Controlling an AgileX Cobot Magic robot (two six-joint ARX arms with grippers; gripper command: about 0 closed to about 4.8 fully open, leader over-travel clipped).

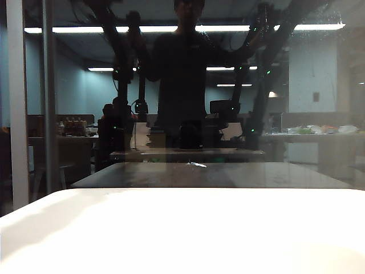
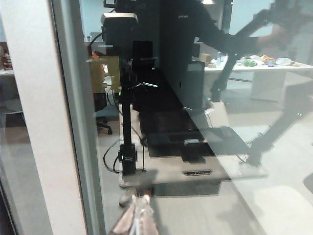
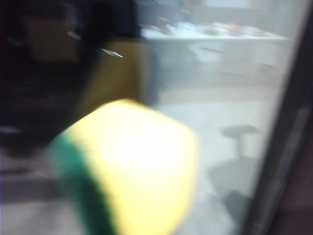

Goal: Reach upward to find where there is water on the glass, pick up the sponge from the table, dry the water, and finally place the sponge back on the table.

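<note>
Your right gripper [image 3: 132, 196] is clenched on the sponge [image 3: 132, 171], which fills the near part of the right wrist view, blurred, with its yellow foam facing the camera and the green scouring layer along one side; the fingers themselves are hidden behind it. The sponge is held up in front of the glass [image 3: 220, 122], near a dark frame bar [image 3: 283, 137] at the pane's edge, though you cannot tell whether it touches the pane. Your left gripper [image 2: 138, 220] shows only as a blurred tip at the edge of the left wrist view, close to the glass [image 2: 195, 98] and just beside the grey vertical frame bar [image 2: 44, 122]; its fingers are together, with nothing between them. In the exterior view the white table [image 1: 182, 234] lies bare up to the glass [image 1: 188, 114], with neither arm directly visible there. Faint whitish specks of water [image 1: 316, 17] sit near the pane's upper right corner.
</note>
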